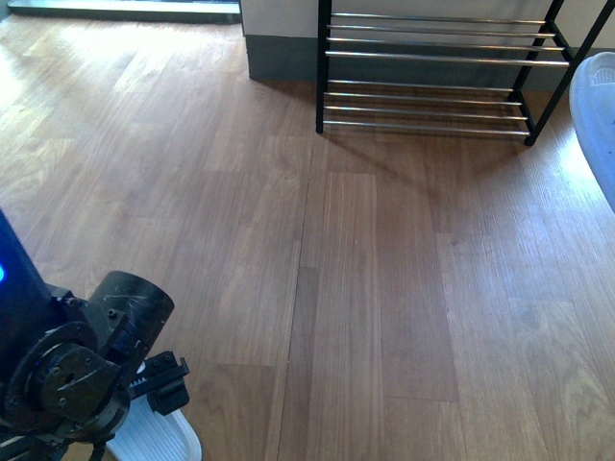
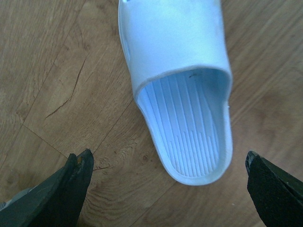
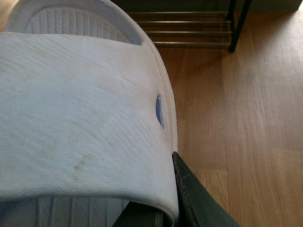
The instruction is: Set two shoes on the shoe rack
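Slide (image 3: 80, 104) in rt claw (image 3: 165, 208), lt claw (image 2: 168, 163) wide open over 2nd slide (image 2: 180, 71)

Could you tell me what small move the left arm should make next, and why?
Probably lower the left claw a little and close it on the floor slide. Its fingers stand open on either side of the slide's heel end, not touching it, and it lies flat on the wooden floor. The right claw appears to hold the other slide.
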### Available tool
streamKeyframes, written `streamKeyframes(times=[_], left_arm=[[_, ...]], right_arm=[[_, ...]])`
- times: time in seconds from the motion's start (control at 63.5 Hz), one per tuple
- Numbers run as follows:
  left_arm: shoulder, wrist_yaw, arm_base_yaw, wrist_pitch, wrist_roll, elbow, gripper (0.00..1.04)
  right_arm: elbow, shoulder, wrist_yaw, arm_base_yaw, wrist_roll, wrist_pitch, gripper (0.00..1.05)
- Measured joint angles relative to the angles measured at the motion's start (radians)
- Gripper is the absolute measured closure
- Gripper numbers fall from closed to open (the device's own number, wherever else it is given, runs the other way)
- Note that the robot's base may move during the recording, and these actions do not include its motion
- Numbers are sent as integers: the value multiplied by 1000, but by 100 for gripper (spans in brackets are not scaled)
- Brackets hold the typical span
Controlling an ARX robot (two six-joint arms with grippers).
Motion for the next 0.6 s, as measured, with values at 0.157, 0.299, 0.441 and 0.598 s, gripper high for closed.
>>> streamKeyframes(times=[0.157, 0.299, 0.441, 0.598], left_arm=[[104, -13, 37, -28, 1, 61, 9], [147, -36, 79, -34, 13, 88, 9], [190, -42, 124, -38, 30, 134, 9], [268, -19, 147, -57, 51, 229, 9]], right_arm=[[0, 0, 0, 0, 0, 0, 103], [0, 0, 0, 0, 1, 0, 103], [0, 0, 0, 0, 1, 0, 103], [0, 0, 0, 0, 1, 0, 103]])
